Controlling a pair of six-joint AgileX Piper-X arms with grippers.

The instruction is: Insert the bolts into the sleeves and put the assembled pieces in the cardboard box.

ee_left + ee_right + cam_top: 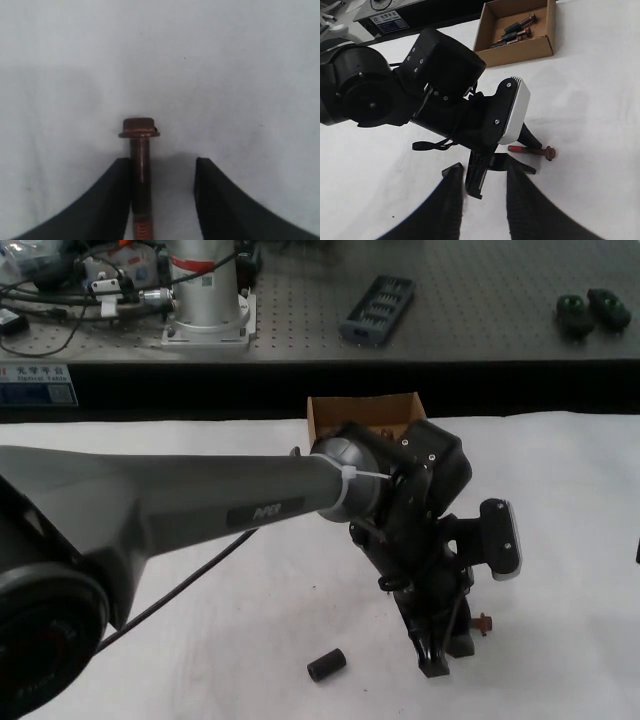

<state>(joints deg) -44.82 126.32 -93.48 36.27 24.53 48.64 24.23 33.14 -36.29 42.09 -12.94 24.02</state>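
Straddling the bolt [140,165], my left gripper [162,165] stood released, its two fingers [107,205] spread to either side of the shank. One finger touched the shank and the other stood off with bare cloth between. The bolt lay flat on the white cloth [225,75], its flanged head out past my fingertips and its threaded end back between them.

My right gripper [484,172] hung near, above the cloth, unclenched and with nothing in it, looking onto my left wrist and that same bolt.

From the high view, the black sleeve [326,664] lay on its side on the cloth, apart from the bolt and untouched. The cardboard box [322,412] sat farther away, beyond my left arm [200,505]. It stood open-topped, with several assembled pieces [516,31] lying inside.
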